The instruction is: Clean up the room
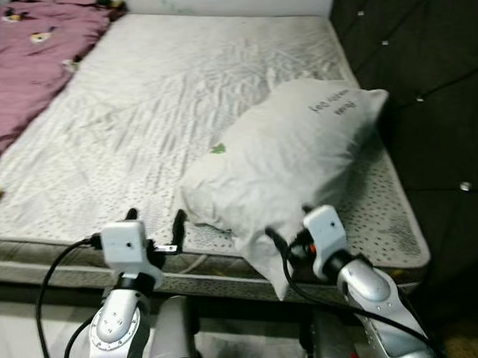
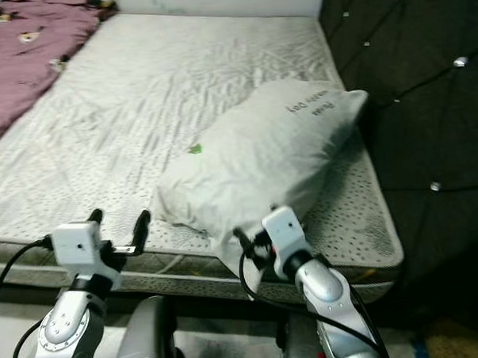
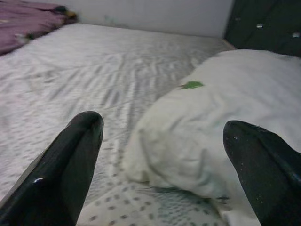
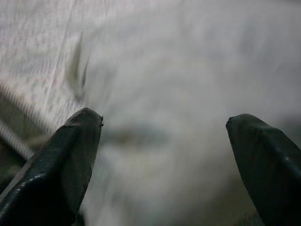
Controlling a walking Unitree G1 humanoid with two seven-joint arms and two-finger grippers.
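The white pillow [image 1: 282, 157] lies askew, overhanging the bed's [image 1: 140, 104] near right edge, not yet straightened. Both the left claw [image 1: 154, 222] and right claw [image 4: 164, 141] gape apart, gripping nothing.

A white pillow [image 1: 290, 157] lies slantwise on the bed [image 1: 141, 112], its far end with a line of dark lettering pointing toward 1 o'clock beside the dark padded headboard [image 1: 425, 84] and its near corner hanging over the bed's front edge at about 5 o'clock. Its cover is creased and soft-looking, with a small green mark on the side toward 9 o'clock. A crumpled purple blanket [image 1: 27, 53] with small printed figures lies heaped on the bed's far corner at 10 o'clock, well apart from the pillow.
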